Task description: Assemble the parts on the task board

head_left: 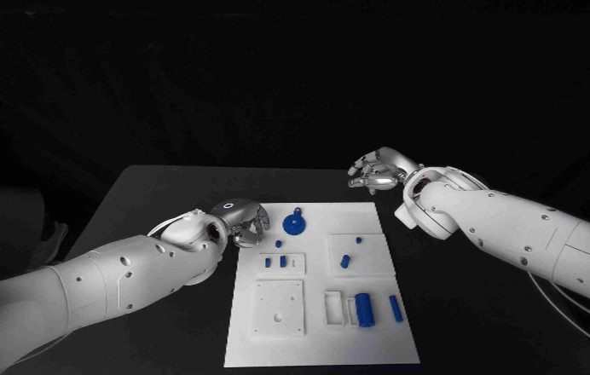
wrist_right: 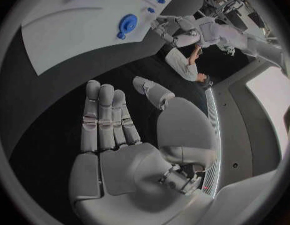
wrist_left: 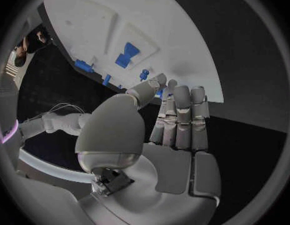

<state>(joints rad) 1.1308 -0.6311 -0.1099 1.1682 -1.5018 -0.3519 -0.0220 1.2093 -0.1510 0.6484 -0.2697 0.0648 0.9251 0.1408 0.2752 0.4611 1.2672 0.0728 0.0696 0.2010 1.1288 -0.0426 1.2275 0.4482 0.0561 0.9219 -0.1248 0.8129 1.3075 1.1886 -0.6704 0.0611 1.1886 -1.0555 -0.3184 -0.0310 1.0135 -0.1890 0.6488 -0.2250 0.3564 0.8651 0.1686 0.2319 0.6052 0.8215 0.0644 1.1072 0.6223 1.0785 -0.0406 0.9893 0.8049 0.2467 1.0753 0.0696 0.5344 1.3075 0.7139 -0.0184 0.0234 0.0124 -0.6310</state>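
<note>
Task board [head_left: 322,341], the flat white rectangular plate, is lying mid black table [head_left: 160,187] between both arms, within reach of either. Small blue plastic parts are sitting on it: a round blue disc with a tab [head_left: 294,222] near the far edge, short blue pegs [head_left: 275,262] in the middle, and a blue cylinder [head_left: 364,308] plus a blue bar [head_left: 396,308] by the white block [head_left: 334,306] near the front.

Left silver hand [head_left: 236,222] is hovering at the board's far left edge, just beside the disc; fingers [wrist_left: 182,116] are curled and close together, holding nothing. Looks staged for a first pick there.

Right silver hand [head_left: 376,170] is hanging past the far right corner, off the board, fingers [wrist_right: 104,117] extended, gripping nothing. Probably parked clear so the left can work.

No part looks picked up yet.
</note>
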